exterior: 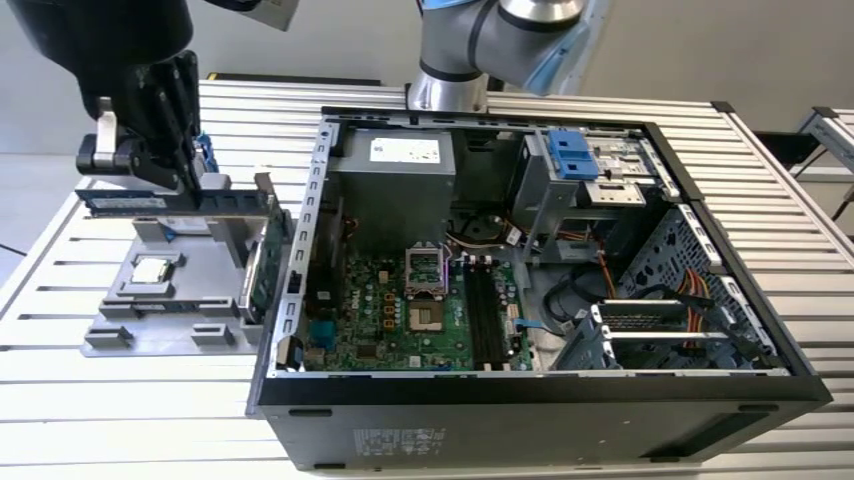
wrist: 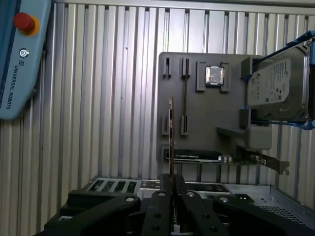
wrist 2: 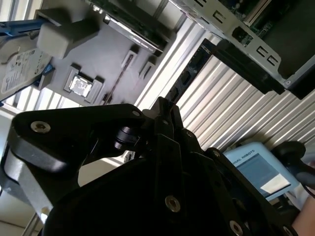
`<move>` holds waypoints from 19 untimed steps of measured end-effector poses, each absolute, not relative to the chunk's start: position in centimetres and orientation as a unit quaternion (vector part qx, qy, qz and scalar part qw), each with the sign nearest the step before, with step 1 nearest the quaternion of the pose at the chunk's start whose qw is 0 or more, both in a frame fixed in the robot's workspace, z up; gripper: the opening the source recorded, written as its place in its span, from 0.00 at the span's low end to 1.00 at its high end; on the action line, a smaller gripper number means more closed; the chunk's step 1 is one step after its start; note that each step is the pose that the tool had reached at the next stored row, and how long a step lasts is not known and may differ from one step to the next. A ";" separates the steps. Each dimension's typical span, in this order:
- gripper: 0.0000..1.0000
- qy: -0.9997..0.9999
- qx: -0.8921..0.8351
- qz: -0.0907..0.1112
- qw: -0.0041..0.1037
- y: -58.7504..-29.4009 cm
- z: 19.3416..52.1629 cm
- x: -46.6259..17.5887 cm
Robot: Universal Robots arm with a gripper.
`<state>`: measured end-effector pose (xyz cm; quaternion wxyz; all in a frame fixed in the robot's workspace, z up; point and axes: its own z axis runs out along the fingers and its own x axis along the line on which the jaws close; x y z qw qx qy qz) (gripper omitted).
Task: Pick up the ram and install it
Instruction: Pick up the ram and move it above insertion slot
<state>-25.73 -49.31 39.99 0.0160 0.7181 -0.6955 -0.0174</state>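
My gripper [exterior: 198, 188] is shut on the ram [exterior: 134, 203], a long dark stick held level above the grey holder tray [exterior: 160, 320] at the exterior view's left. In the first wrist view the ram [wrist: 171, 132] shows edge-on as a thin line rising from between the fingers [wrist: 162, 196], off to one side of its vacated slot [wrist: 185, 96] in the tray. In the second wrist view the ram [wrist 2: 189, 73] juts out from the gripper [wrist 2: 167, 105]. The open computer case [exterior: 747, 330] lies at the exterior view's right, its motherboard memory slots [exterior: 487, 315] exposed.
The tray also holds a processor chip [wrist: 215, 75], a hard drive in a blue frame [wrist: 278, 83] and a green card with a metal bracket [exterior: 267, 262]. A blue teach pendant [wrist: 19, 59] lies on the slatted table. The arm's base [exterior: 447, 90] stands behind the case.
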 end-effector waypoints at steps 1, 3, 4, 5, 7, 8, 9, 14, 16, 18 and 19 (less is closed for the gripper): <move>0.00 -0.696 0.718 -0.018 0.016 -49.3 40.0 -25.5; 0.00 -0.696 0.718 -0.018 0.017 -49.3 40.0 -25.1; 0.00 -0.696 0.718 -0.019 0.017 -49.3 40.0 -24.9; 0.00 -0.696 0.718 -0.019 0.017 -49.3 40.0 -24.8; 0.00 -0.695 0.718 -0.019 0.018 -49.3 40.0 -24.4; 0.00 -0.695 0.718 -0.020 0.018 -49.3 40.0 -24.3; 0.00 -0.695 0.718 -0.020 0.018 -49.3 40.0 -24.1; 0.00 -0.695 0.718 -0.021 0.019 -49.3 40.0 -23.4; 0.00 -0.695 0.718 -0.021 0.019 -49.3 40.0 -23.2; 0.00 -0.695 0.718 -0.021 0.019 -49.3 40.0 -23.0; 0.00 -0.695 0.718 -0.021 0.019 -49.3 40.0 -22.9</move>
